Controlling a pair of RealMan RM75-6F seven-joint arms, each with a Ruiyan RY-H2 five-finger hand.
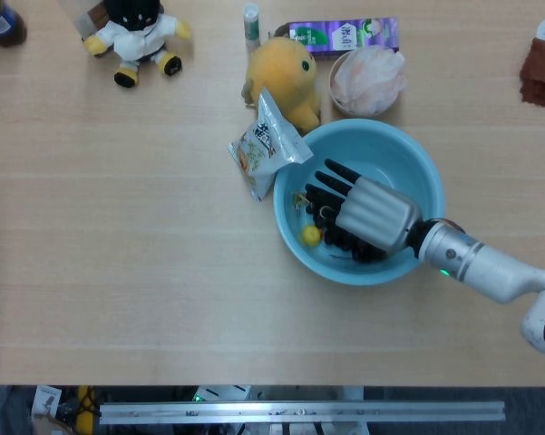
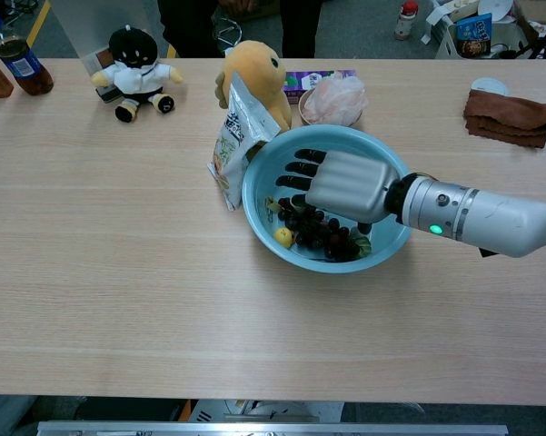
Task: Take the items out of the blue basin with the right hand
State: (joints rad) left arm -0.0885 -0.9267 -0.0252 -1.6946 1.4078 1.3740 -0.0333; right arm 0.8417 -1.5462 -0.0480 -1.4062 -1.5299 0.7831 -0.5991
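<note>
The blue basin [image 1: 408, 154] [image 2: 277, 173] stands right of the table's middle. In it lie a bunch of dark grapes [image 1: 352, 245] [image 2: 320, 236] and a small yellow fruit [image 1: 309, 236] [image 2: 282, 237]. My right hand [image 1: 363, 210] [image 2: 341, 183] hovers inside the basin just over the grapes, palm down, fingers spread toward the far left rim, holding nothing. Its thumb reaches down behind the grapes. The hand hides part of the bunch. My left hand is not in either view.
A snack packet [image 1: 267, 145] [image 2: 236, 136] leans on the basin's left rim. Behind it sits a yellow plush [image 1: 286, 72] [image 2: 253, 82], a pink-filled bowl [image 1: 367, 80] [image 2: 334, 100] and a purple box [image 1: 340, 34]. A black-and-white doll [image 1: 136, 32] is far left, a brown cloth [image 2: 511, 116] far right.
</note>
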